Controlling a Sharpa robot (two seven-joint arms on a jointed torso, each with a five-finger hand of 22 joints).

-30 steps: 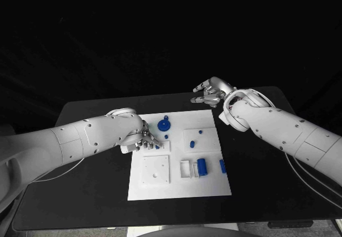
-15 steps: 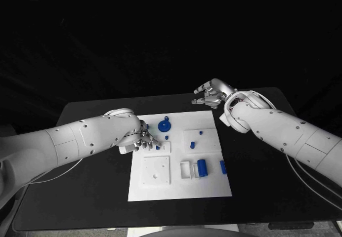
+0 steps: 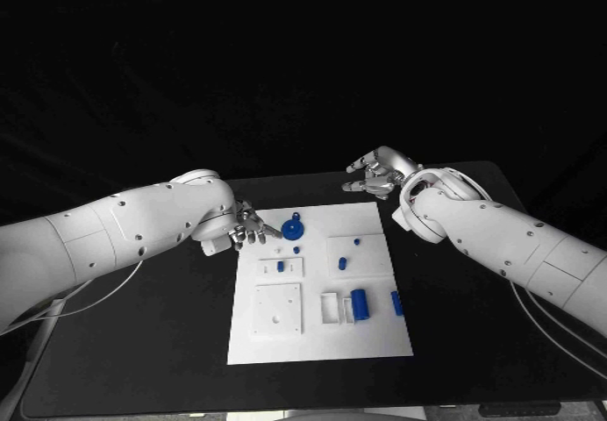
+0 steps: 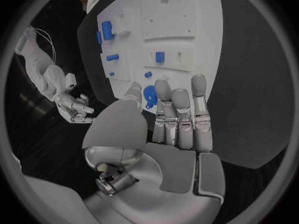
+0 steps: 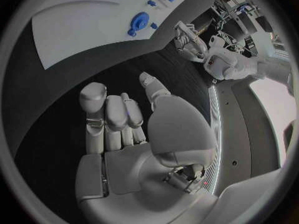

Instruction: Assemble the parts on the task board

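The white task board [image 3: 380, 338] lies in the middle of the black table. A round blue part with a stub [image 3: 292, 230] sits near its far left corner, also seen in the left wrist view [image 4: 150, 95]. A small blue block [image 3: 280, 265] stands in a white holder. A blue cylinder [image 3: 360, 303] and a blue bar [image 3: 395, 301] lie at the right. My left hand [image 3: 240, 230] hovers at the board's left edge beside the round part, its fingers [image 4: 177, 119] straight, holding nothing. My right hand [image 3: 377, 175] hangs beyond the board's far right corner, fingers loosely bent, empty.
A small oblong blue piece [image 3: 341, 261] and a blue dot [image 3: 357, 239] sit on a raised square at the right. A white square plate [image 3: 278, 307] with holes fills the board's near left. Bare black table [image 3: 152, 333] lies on both sides.
My left hand has drawn back from the board's left part towards the far left edge, uncovering the small blue block in its holder. The right hand has barely shifted.
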